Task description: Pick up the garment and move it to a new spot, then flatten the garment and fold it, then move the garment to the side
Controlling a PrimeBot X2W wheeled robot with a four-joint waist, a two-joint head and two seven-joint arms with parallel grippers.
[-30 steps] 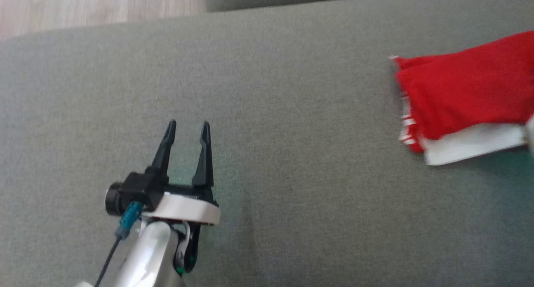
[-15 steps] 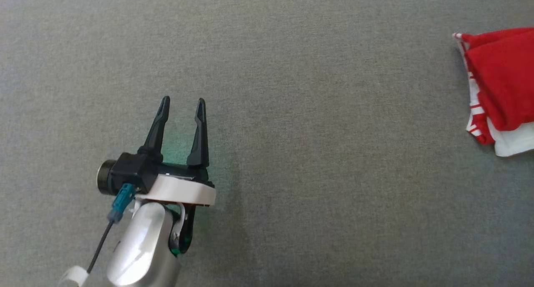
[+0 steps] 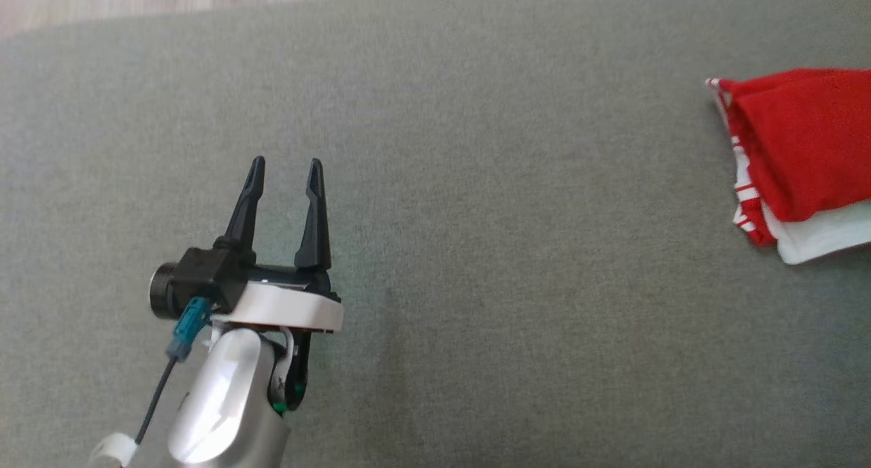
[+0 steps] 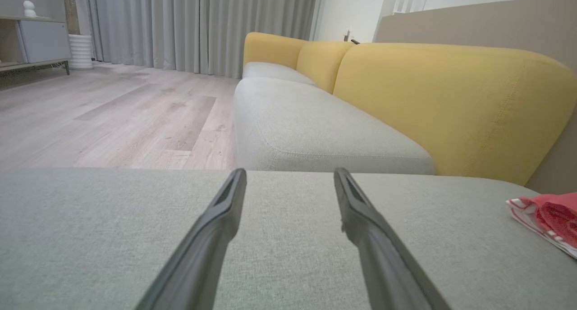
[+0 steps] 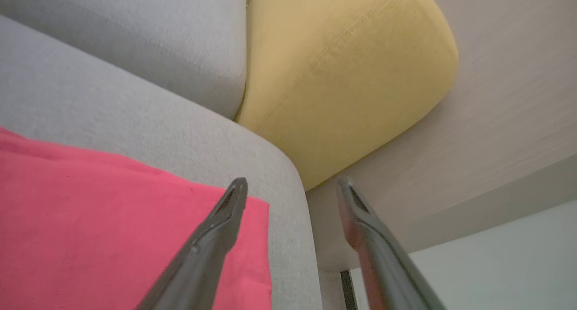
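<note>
Lying folded on the right side of the grey sofa seat [image 3: 476, 182] is the red and white garment [image 3: 803, 141]. The left gripper [image 3: 286, 162] hangs spread and empty, well apart from it. The right gripper [image 5: 293, 181] is spread too, empty, by its edge.

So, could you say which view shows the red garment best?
The head view: from above, the garment shows its folded red, white and striped layers, though cropped. The left wrist view gives a low sliver; the right wrist view, close red cloth.
</note>
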